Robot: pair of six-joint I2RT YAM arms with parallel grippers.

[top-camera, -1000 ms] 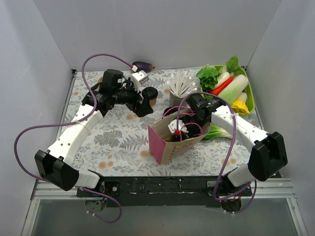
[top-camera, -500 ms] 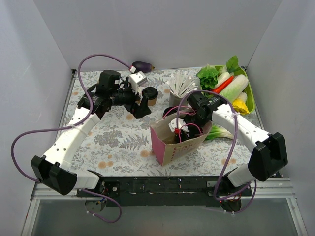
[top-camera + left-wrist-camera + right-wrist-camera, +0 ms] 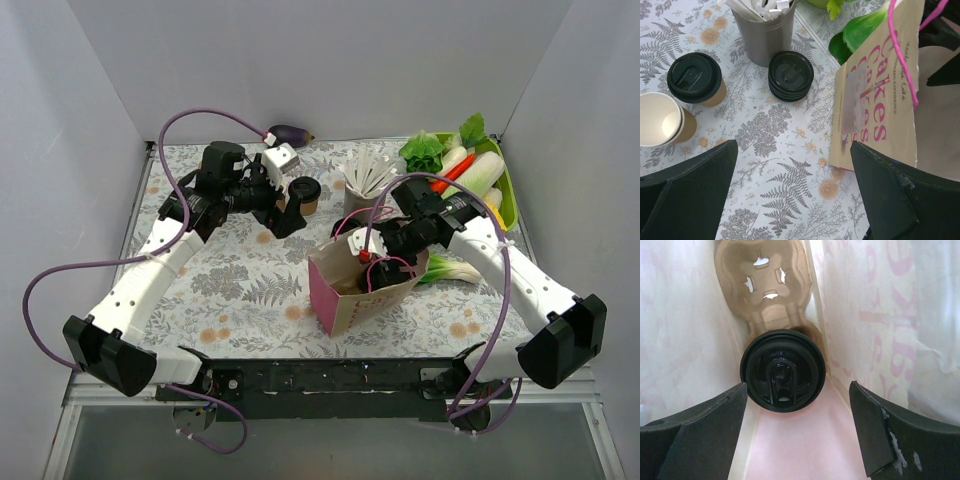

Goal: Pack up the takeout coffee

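Note:
The takeout coffee point(image 3: 782, 370) shows as a round black lid deep inside the paper bag point(image 3: 345, 300), seated in one pocket of the tan pulp carrier point(image 3: 765, 285). My right gripper point(image 3: 797, 430) reaches down into the bag point(image 3: 875, 315) and stands open. Its fingers point(image 3: 700, 430) flank the lid without closing on it. My left gripper point(image 3: 795, 195) hangs open over the flowered table to the left of the bag point(image 3: 880, 100), holding nothing. In the top view the left gripper point(image 3: 290, 215) is near the back and the right gripper point(image 3: 378, 270) is in the bag's mouth.
Another lidded brown cup point(image 3: 695, 78), an open cup point(image 3: 660, 125), a stack of black lids point(image 3: 791, 76) and a grey cup of white sticks point(image 3: 765, 30) stand behind the bag. A green tray of vegetables point(image 3: 508, 190) sits at the back right, an aubergine point(image 3: 290, 132) by the wall.
My right gripper has opened wider and let go of the coffee in the bag; that arm's elbow has swung out to the right. The left arm shifted slightly earlier, then held still.

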